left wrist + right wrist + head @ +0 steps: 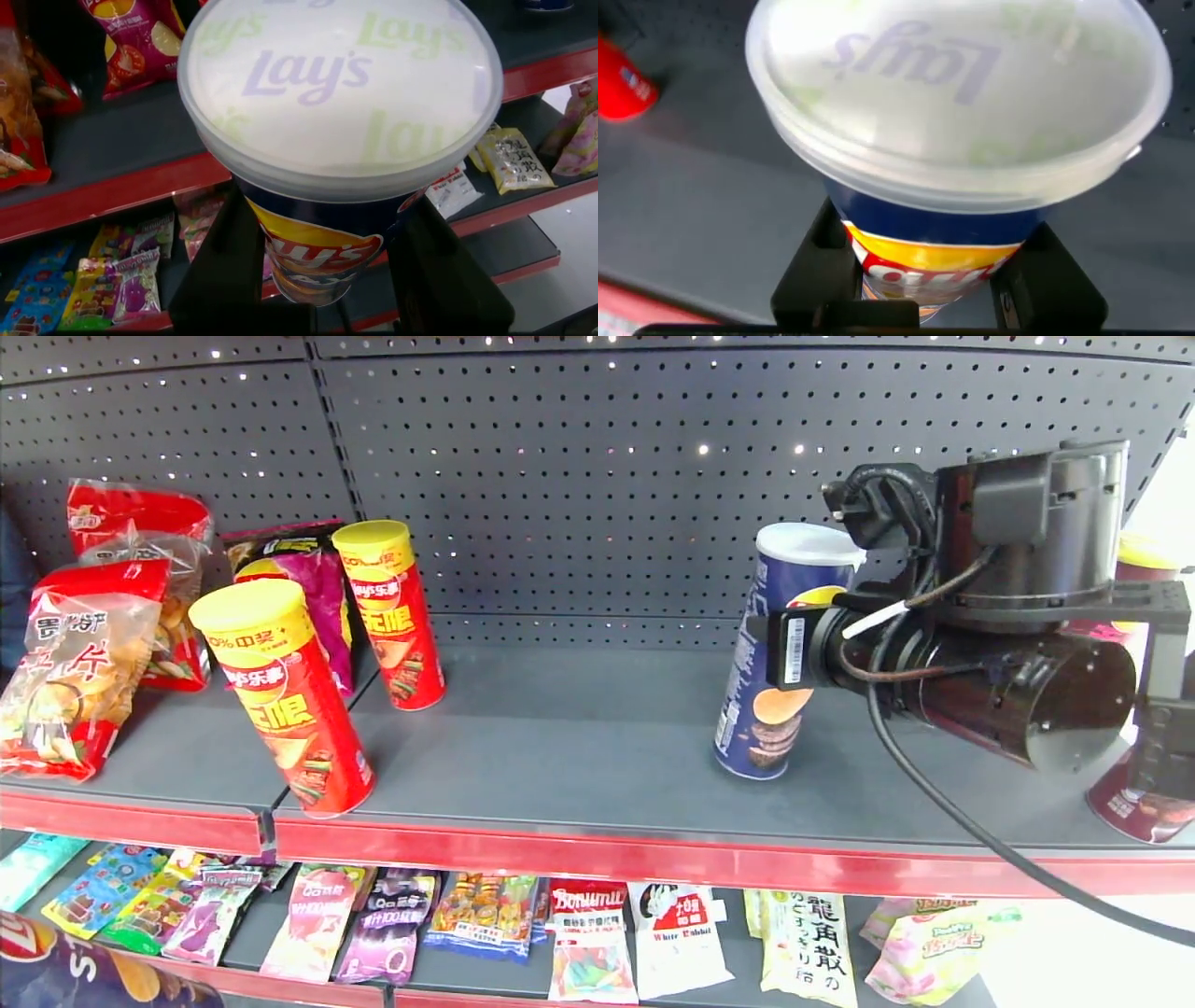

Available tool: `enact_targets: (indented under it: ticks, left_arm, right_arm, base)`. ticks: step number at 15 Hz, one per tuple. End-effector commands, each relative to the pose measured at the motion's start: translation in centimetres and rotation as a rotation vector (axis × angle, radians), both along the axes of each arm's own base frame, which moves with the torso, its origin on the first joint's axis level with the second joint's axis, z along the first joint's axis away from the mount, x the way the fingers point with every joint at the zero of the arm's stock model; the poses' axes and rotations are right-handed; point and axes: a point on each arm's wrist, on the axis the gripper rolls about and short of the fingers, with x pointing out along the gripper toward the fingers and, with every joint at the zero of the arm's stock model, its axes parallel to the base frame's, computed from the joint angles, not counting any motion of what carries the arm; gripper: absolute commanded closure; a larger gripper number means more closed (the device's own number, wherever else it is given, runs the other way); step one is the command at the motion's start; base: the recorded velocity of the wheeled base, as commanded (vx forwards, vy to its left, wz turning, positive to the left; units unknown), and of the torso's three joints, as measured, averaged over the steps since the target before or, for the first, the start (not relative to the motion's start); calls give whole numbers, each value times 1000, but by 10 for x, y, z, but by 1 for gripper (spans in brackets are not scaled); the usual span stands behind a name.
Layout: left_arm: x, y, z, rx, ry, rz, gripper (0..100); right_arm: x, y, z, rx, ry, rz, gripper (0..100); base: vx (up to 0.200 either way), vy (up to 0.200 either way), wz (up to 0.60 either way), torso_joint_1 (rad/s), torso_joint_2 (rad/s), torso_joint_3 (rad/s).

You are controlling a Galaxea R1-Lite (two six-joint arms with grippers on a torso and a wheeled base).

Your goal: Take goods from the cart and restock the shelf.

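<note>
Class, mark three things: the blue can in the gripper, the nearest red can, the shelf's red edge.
blue can [758, 728], head view, lower label.
nearest red can [247, 605], head view, yellow lid.
shelf's red edge [597, 857], head view, its middle.

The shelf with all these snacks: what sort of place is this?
Probably a shop or a mock-up of one: a pegboard-backed shelf with a red edge, red chip cans on it, snack packets on the tier below.

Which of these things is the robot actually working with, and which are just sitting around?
Part of the job:
- blue chip can, held by the right gripper
- second blue can, held by the left gripper
- grey shelf

Just sitting there:
- red cans
- snack bags
- small packets on the lower shelf
</note>
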Motion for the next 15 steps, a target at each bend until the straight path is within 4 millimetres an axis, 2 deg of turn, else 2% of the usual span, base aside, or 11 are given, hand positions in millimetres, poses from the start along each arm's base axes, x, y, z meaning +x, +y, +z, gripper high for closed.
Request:
enact_targets:
  ticks: [1,6,10,15]
  left_arm:
    - [0,0,0,1,2,0,100]
    - [0,0,-1,1,4,0,100]
    - [1,0,-3,1,11,0,100]
    - [1,0,-5,2,13,0,100]
  right_arm:
    - [-17,-2,-6,-3,-3,25,100]
    - [-17,-1,-14,-29,-5,-22,100]
    - [-22,14,-20,-52,-7,-38,100]
    - [-27,22,-25,-80,-11,-61,100]
  base:
    - [0,0,0,0,0,0]
    - [0,0,0,0,0,0]
    - [0,0,0,0,0,0]
    - [0,0,0,0,0,0]
